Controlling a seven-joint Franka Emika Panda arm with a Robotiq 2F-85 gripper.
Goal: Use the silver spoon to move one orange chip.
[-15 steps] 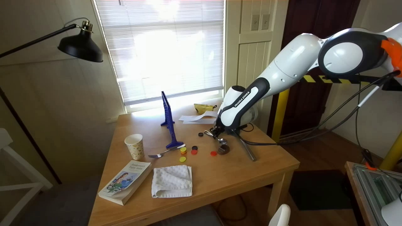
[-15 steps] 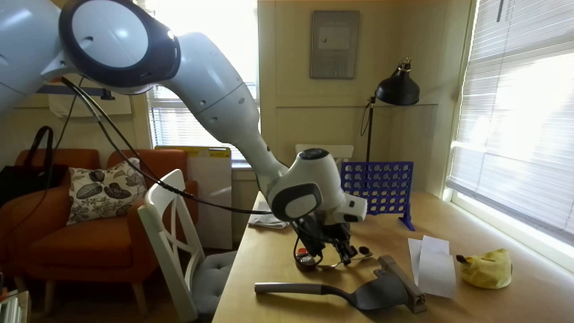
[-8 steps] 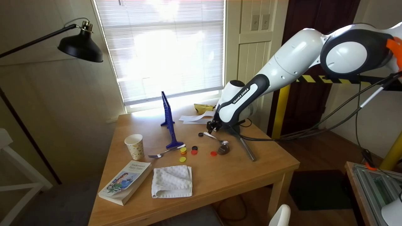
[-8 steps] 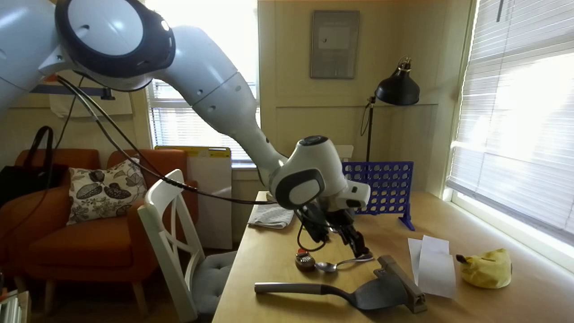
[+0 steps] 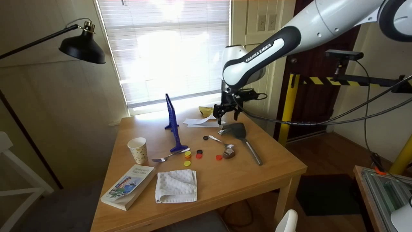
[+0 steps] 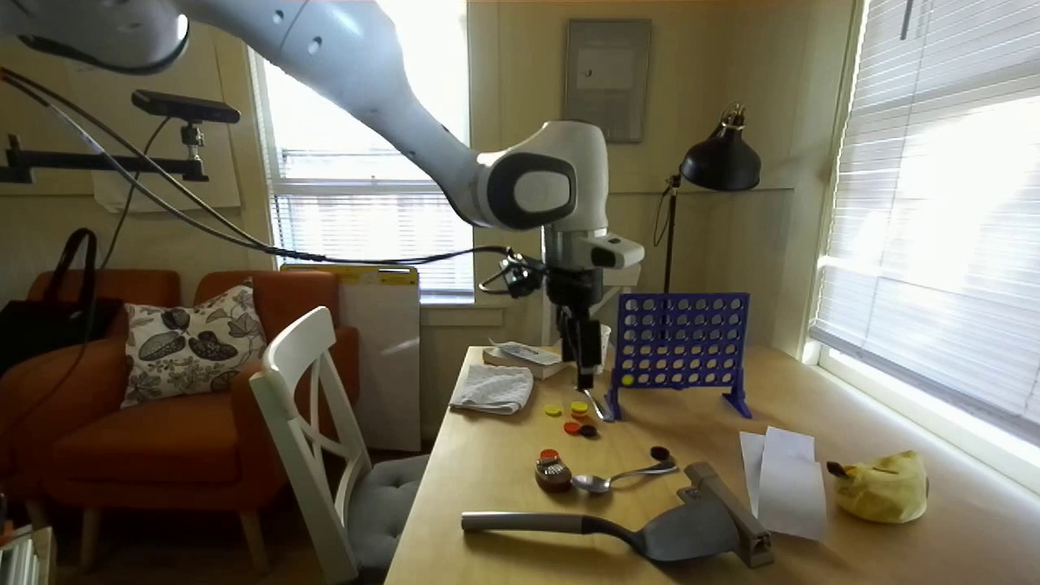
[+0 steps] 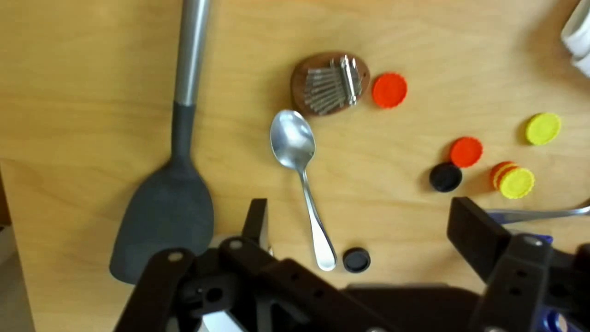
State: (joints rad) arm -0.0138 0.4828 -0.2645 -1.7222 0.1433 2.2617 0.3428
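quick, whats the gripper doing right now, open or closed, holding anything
Gripper: open, fingers wide apart, holding nothing; spoon lies on the table.

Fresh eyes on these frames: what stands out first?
Probably the big white robot arm, extending over the wooden table with its open end effector above it. Next, the blue game grid standing upright on the table. In the wrist view, the silver spoon lies near the middle, close below a small thumb piano.
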